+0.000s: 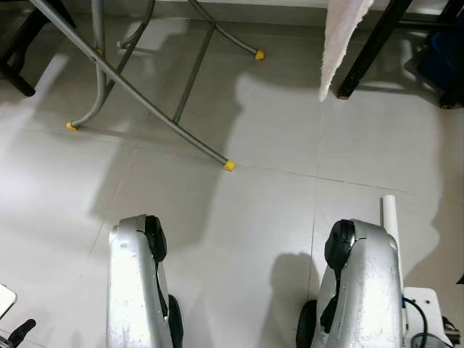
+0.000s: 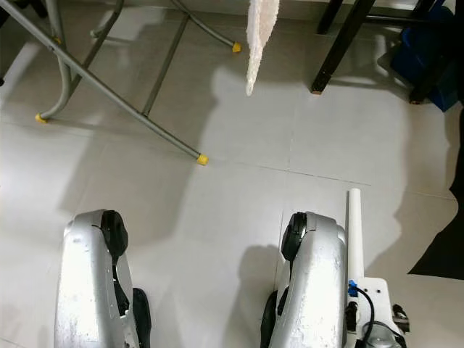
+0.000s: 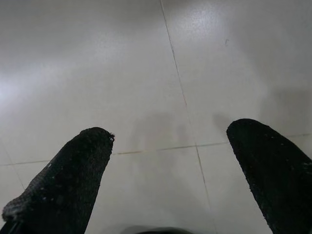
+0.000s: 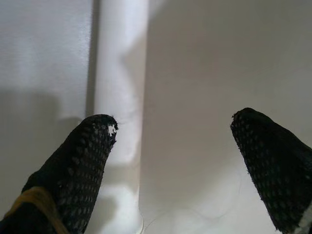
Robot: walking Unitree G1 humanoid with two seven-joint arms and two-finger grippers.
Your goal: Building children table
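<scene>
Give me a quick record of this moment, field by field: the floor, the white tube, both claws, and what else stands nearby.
floor: pale tiles
white tube: lying on the floor beside the right arm
left claw: open, above bare tile, holding nothing
right claw: open, hovering over the white tube, not gripping it
metal frame: grey legs with yellow feet, ahead to the left
towel: white, hanging ahead
black legs: ahead to the right
</scene>
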